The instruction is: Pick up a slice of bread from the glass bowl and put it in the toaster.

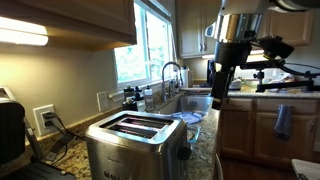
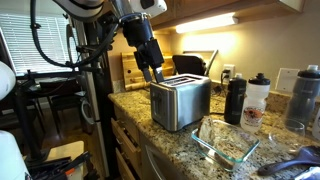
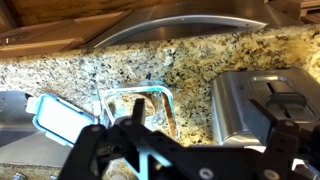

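The toaster (image 1: 135, 142) (image 2: 180, 102) (image 3: 262, 105) is a brushed steel box with two long top slots, standing on the granite counter. The glass bowl (image 2: 228, 142) (image 3: 132, 100) lies beside it, clear with a bluish rim. A thin tan strip (image 3: 170, 116) lies along one wall of the bowl; I cannot tell whether it is the slice of bread. My gripper (image 1: 218, 98) (image 2: 152, 73) (image 3: 190, 150) hangs open in the air above the toaster's end and the counter next to the bowl. Nothing is between its fingers (image 3: 92, 140).
A blue-rimmed lid (image 3: 58, 115) lies beside the bowl. Dark and clear bottles (image 2: 236, 100) (image 2: 303, 98) stand behind the bowl. A sink with a faucet (image 1: 172, 75) is farther along the counter. A black appliance (image 1: 10, 128) stands near the toaster.
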Controlling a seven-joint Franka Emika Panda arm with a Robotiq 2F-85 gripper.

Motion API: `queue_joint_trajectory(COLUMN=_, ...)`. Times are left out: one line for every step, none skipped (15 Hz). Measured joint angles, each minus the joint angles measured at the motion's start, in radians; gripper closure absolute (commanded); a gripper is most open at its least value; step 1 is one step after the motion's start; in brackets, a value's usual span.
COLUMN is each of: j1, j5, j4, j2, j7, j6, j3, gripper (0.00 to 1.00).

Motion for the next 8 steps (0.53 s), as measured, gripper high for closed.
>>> queue_joint_trajectory(j1=-0.007, j5=-0.005, j4=0.005, j2=0.009, j7=0.001, j6=0.002, j3=-0.001, gripper=0.00)
queue_joint_trajectory(j1=-0.014, j5=-0.010, j4=0.011, j2=0.020, j7=0.001, j6=0.004, j3=-0.002, gripper=0.00)
queue_joint_trajectory(j1=-0.019, j5=-0.014, j4=0.019, j2=0.033, j7=0.002, j6=0.006, j3=-0.004, gripper=0.00)
queue_joint_trajectory(j1=-0.023, j5=-0.019, j4=0.027, j2=0.047, j7=0.004, j6=0.008, j3=-0.005, gripper=0.00)
queue_joint_trajectory(j1=-0.027, j5=-0.023, j4=0.036, j2=0.063, j7=0.006, j6=0.010, j3=-0.006, gripper=0.00)
queue_joint_trajectory(j1=-0.029, j5=-0.028, j4=0.045, j2=0.078, j7=0.009, j6=0.012, j3=-0.007, gripper=0.00)
queue_joint_trajectory(j1=-0.032, j5=-0.033, j4=0.053, j2=0.095, j7=0.012, j6=0.014, j3=-0.008, gripper=0.00)
queue_joint_trajectory(j1=-0.034, j5=-0.039, j4=0.062, j2=0.112, j7=0.013, j6=0.015, j3=-0.008, gripper=0.00)
